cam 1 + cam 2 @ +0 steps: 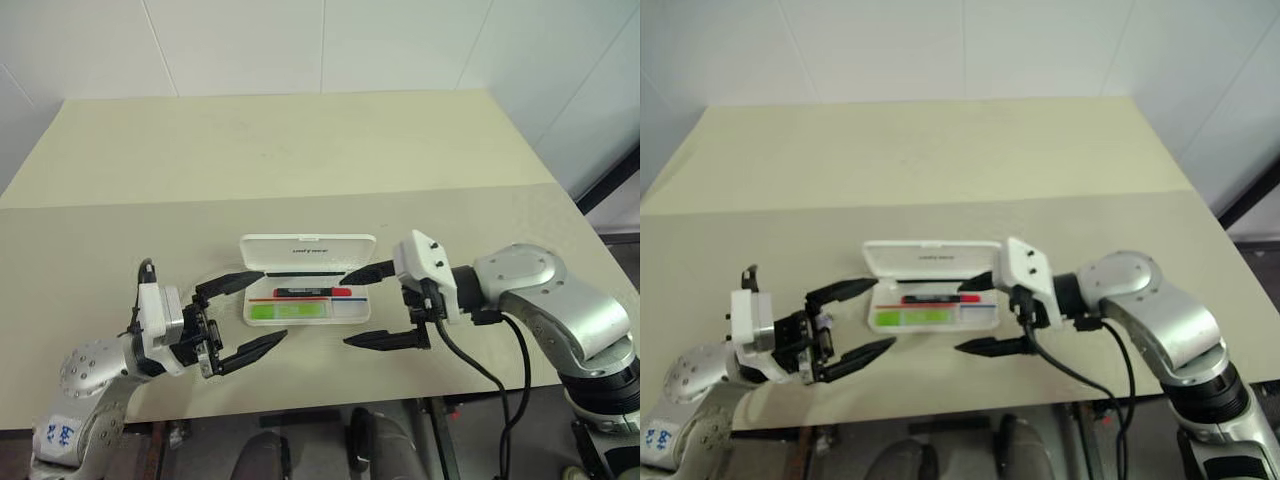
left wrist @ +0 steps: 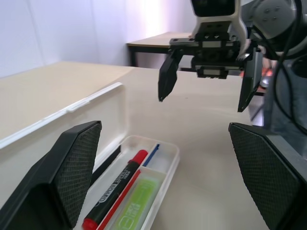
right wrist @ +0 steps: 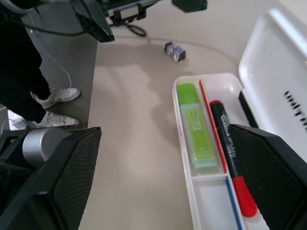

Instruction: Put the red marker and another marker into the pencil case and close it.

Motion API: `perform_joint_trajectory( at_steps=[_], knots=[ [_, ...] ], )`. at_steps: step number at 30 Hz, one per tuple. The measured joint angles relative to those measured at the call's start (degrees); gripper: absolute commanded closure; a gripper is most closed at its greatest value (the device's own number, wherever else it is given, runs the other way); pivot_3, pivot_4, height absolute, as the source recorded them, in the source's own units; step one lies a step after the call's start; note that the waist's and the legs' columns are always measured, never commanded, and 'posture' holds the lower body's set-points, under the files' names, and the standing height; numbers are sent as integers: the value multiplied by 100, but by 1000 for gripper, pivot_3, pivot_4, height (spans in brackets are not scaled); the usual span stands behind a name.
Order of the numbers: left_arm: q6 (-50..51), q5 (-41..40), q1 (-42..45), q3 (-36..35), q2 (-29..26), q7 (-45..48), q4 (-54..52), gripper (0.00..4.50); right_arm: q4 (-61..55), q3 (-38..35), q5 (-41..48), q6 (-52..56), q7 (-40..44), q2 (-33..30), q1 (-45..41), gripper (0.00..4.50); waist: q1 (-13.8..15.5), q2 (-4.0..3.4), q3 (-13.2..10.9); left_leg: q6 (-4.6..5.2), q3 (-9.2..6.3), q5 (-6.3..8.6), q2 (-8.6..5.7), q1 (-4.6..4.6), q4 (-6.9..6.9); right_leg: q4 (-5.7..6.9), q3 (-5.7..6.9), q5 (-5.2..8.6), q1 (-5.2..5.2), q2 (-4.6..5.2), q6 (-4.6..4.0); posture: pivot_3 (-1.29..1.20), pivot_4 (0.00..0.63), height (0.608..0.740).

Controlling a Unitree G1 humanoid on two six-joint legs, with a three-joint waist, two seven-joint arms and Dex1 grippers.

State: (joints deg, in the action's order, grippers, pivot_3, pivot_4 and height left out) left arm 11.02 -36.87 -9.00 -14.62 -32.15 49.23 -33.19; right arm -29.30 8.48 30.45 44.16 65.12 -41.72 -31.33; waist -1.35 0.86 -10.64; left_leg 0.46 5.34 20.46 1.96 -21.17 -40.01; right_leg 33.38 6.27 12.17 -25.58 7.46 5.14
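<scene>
Left eye view, lower part of the frame: the left gripper (image 1: pixel 248 314) sits at lower left with its jaws spread wide and nothing between them, one black finger reaching toward the left end of the pencil case (image 1: pixel 307 278), the other lower, over bare bench (image 1: pixel 100 250). At lower right of centre the right gripper (image 1: pixel 374 306) faces it, jaws likewise wide apart and empty, its upper finger just by the case's right end, its lower finger out in front of the case.

Between the two grippers, in the middle of the frame, the pencil case lies open on the bench, lid standing up along its far side with small dark lettering on it. Inside the tray, the lime-green marker (image 1: pixel 291 311) lies in the nearer compartment and the red marker (image 1: pixel 312 291) lies just behind it, both lengthwise.

Right wrist view shows a small grey-blue object (image 3: pixel 175 51) on the bench, apart from the case's end, and a person's white shoes (image 3: pixel 53 108) on the floor beyond the bench edge.
</scene>
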Motion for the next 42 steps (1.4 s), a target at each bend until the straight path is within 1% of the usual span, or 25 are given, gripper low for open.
perform_joint_trajectory(
  at_steps=[5, 8, 10, 13, 15, 18, 20, 23, 26, 29, 31, 33, 36, 42],
  knots=[
    [171, 3, -820, -418, 76, -738, -693, 0, 456, -28, -20, -403, -76, 84, 79, 30, -9, 0, 0, 1, 2, 0, 0, 1, 0, -1, -4, 0, 0, 0, -1, 0, 150, 740],
    [298, 5, -1232, -734, 50, -1002, -997, 0, 655, -4, -26, -554, -91, 195, 20, 30, -5, 0, 0, 2, 1, 1, 1, 2, 0, -10, -2, 2, 0, -1, -4, 0, 150, 740],
    [334, 5, -1394, -940, 4, -1083, -1108, 0, 750, 14, -31, -644, -91, 245, -10, 30, 9, 0, 0, 27, -2, 15, 1, 2, 0, -19, 0, 3, 0, -1, -5, 0, 150, 740],
    [320, 13, -1626, -1312, -122, -1007, -1119, 0, 885, 70, -81, -819, -56, 335, -84, 30, 24, 0, 0, 28, -2, 16, 2, 4, -1, -18, 0, 4, 0, -2, -8, 0, 150, 740],
    [320, 160, -1835, -1631, -329, -930, -1082, 0, 1030, 84, -145, -932, -1, 335, -85, 30, 27, 0, 0, 29, -1, 16, 0, 3, 0, -21, 1, 6, 0, -2, -10, 0, 150, 740],
    [245, 425, -1903, -2024, -477, -816, -742, 0, 1149, 64, -175, -1094, 52, 331, 3, 30, 52, -2, -1, 29, -2, 17, 2, 2, 1, -24, 5, 7, 0, -5, -12, 0, 150, 740],
    [201, 514, -1878, -2137, -477, -791, -542, 0, 1142, -1, -171, -1183, 60, 301, 186, 30, 85, -2, -1, 29, -1, 23, 3, 0, 1, -28, 5, 7, 0, -5, -12, 0, 150, 740],
    [199, 587, -1850, -2188, -502, -755, -332, 0, 1061, -180, -78, -1294, 89, 238, 553, 30, 136, -2, -1, 31, 0, 28, 4, -5, 1, -28, 7, 5, 0, -6, -9, 0, 150, 740],
    [138, 685, -1833, -2305, -705, -539, 32, 0, 917, -336, -9, -1392, 104, 148, 823, 30, 132, -2, -1, 31, 4, 34, 4, -5, 0, -31, 6, 5, 0, -7, -9, 0, 150, 740],
    [7, 837, -1621, -2291, -965, -255, 455, 0, 873, -409, -10, -1434, 40, 141, 979, 30, 130, -2, -1, 33, 5, 37, 7, -3, 0, -39, 6, 6, 0, -9, -10, 0, 150, 740],
    [-156, 939, -1437, -2207, -1195, 55, 832, 0, 828, -410, -12, -1438, -28, 143, 1008, 30, 129, -5, -3, 32, 7, 36, 8, -1, 0, -37, 6, 6, -1, -9, -11, 0, 150, 740],
    [-242, 932, -1150, -2017, -1276, 316, 1149, 0, 781, -411, -21, -1443, -105, 146, 1040, 30, 129, -6, -4, 29, 7, 37, 13, 1, 1, -36, 6, 7, -1, -11, -12, 0, 150, 740],
    [-128, 885, -740, -1732, -1343, 526, 1486, 0, 701, -407, -25, -1478, -209, 170, 1071, 30, 128, -6, -4, 26, 7, 38, 19, 0, 1, -11, 7, 7, -1, -18, -12, 0, 150, 740],
    [97, 765, -407, -1372, -1433, 984, 1895, 0, 632, -417, -32, -1509, -421, 169, 1216, 30, 118, -6, -4, 6, 18, 34, 19, 2, 0, -9, 12, 9, -2, -17, -15, 0, 150, 740]
  ],
)
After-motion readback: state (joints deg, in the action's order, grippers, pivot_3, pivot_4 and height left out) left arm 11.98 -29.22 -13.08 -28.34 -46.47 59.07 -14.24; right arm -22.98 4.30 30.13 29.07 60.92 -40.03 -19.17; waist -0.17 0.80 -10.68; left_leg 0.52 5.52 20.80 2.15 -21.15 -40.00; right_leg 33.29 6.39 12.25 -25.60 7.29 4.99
